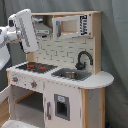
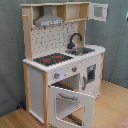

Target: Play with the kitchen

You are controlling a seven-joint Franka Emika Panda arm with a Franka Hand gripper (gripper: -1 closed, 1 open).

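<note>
Tap [image 1: 83,59] behind sink [image 1: 70,75] — hob [image 1: 36,66] beside.

- A dark grey curtain [image 1: 112,45] hangs as the backdrop in the first exterior view, in soft vertical folds, filling the first exterior view's right side.
- The same kind of grey-green curtain [image 2: 10,60] covers the background in the second exterior view, reaching down to the floor.
- A light wooden floor [image 2: 112,107] shows in the second exterior view, running to the lower right corner.
</note>
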